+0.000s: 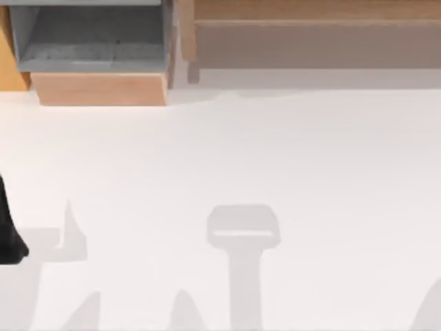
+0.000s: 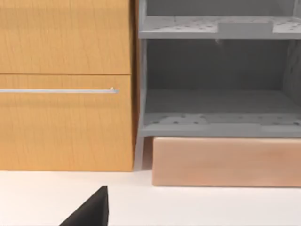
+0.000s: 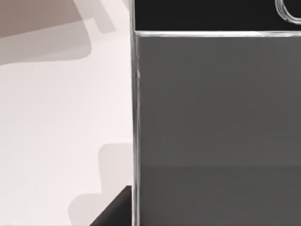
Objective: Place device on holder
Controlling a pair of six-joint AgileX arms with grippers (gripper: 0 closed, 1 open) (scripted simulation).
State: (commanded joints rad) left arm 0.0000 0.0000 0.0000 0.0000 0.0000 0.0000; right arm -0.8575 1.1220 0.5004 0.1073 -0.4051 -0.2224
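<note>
Device (image 3: 216, 122), screen filling right wrist view close beneath right end effector, presumably approached or held for transfer to holder; grip state cannot be told; left arm idle near grey shelf unit (image 2: 216, 84).

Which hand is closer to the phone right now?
Right. The right hand sits close beside the phone, at its silver edge; the left hand is at the top view's left edge, facing the grey shelf.

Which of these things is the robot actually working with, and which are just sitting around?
For the job:
- phone, close under the right wrist camera

Just there:
- wooden cabinet with a handle
- grey shelf
- wooden block under the shelf
- white table
</note>
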